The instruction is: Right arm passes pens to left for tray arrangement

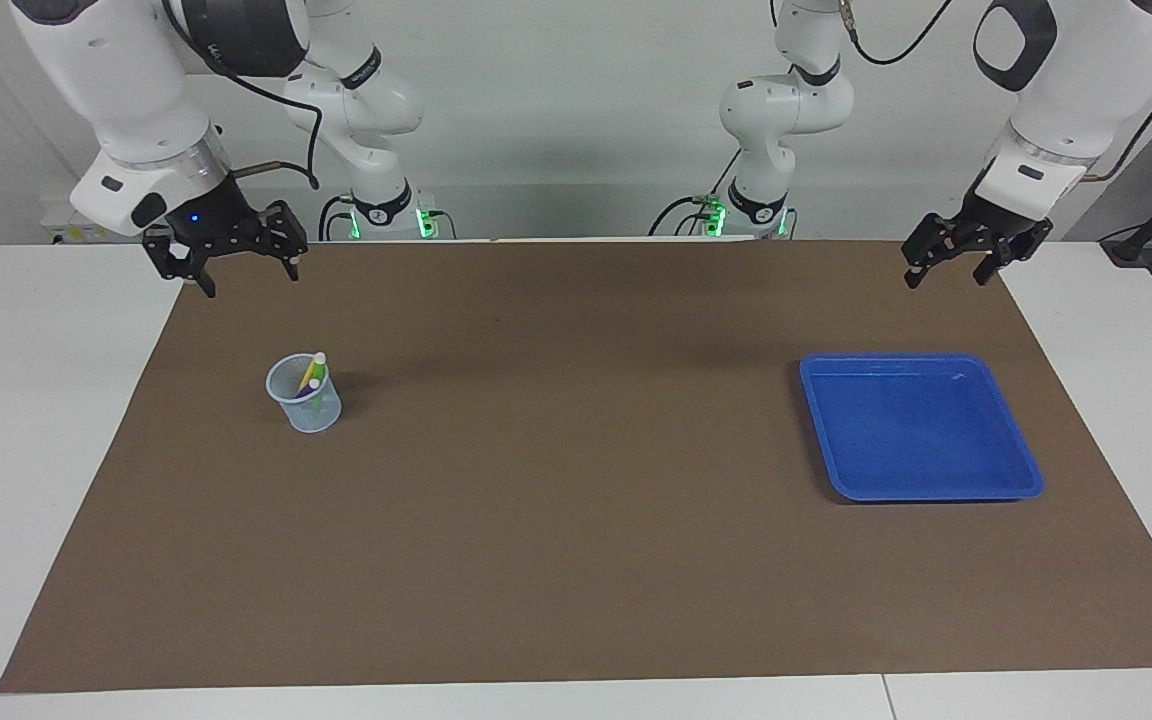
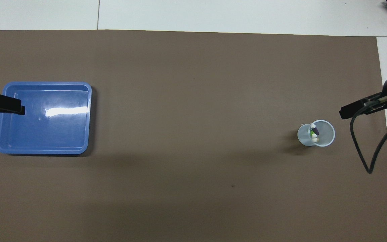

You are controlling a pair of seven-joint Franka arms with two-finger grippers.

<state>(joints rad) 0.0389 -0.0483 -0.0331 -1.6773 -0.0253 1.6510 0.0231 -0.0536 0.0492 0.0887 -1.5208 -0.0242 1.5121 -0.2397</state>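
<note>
On the brown mat, right arm's end: pens [image 1: 313, 376] stand bunched in a pale cup [image 1: 304, 395], whitish ends up, so a claw coming from above can likely pinch one
Left arm's end: blue tray [image 1: 920, 427] lies bare and flat, well apart from the cup, which is probably why a handover is planned
Right claw [image 1: 248, 276]: open, holding nothing, raised over the mat's end near the cup
Left claw [image 1: 945, 272]: open, holding nothing, waiting above the mat near the tray
Stage: no pen lifted yet
</note>
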